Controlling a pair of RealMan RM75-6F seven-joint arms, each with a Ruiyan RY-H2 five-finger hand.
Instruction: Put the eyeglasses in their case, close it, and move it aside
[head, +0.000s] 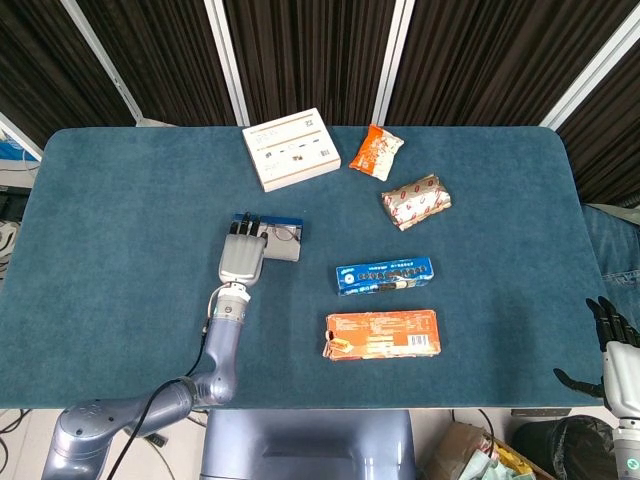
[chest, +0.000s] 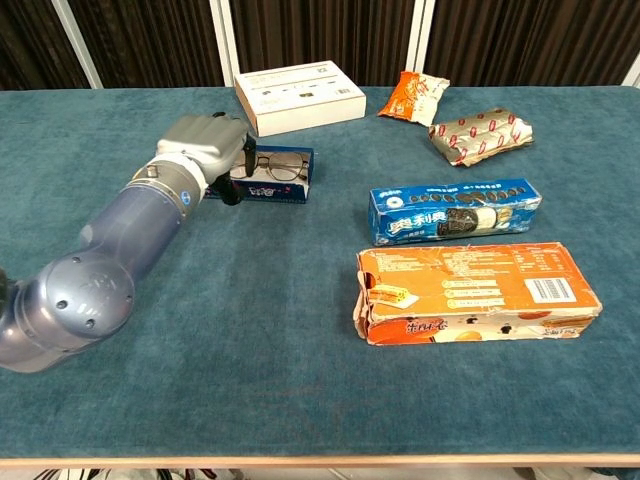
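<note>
Your left robot hand (chest: 205, 143) sits left of centre in both views, palm down over the left end of the open eyeglass case (chest: 268, 188). The case is a flat blue tray with small white and red print along its front edge; you cannot read that print at this size. The eyeglasses (chest: 275, 167) lie inside it, lenses showing just to the right of the hand, and the dark fingers (chest: 243, 160) curl down against the left side of the frame. Whether they pinch the frame or only touch it, the pictures do not settle. In the head view the same hand (head: 242, 256) covers the left part of the case (head: 288, 222), with the glasses (head: 281, 237) peeking out at its right.

Your right robot hand (head: 612, 352) is at the lower right corner of the head view, off the counter (head: 120, 230) edge, fingers spread and holding nothing.

Behind the case, at upper centre, lies a white flat box (chest: 298, 96) with small printed pictures on the lid. To its right are an orange snack packet (chest: 413, 97) and a silver wrapper with red ovals (chest: 480, 134). At centre right a blue cookie box (chest: 455, 210) shows dark sandwich biscuits and white Chinese characters. Nearer you, an orange carton (chest: 470, 293) carries a barcode and fine print too small to read.
</note>
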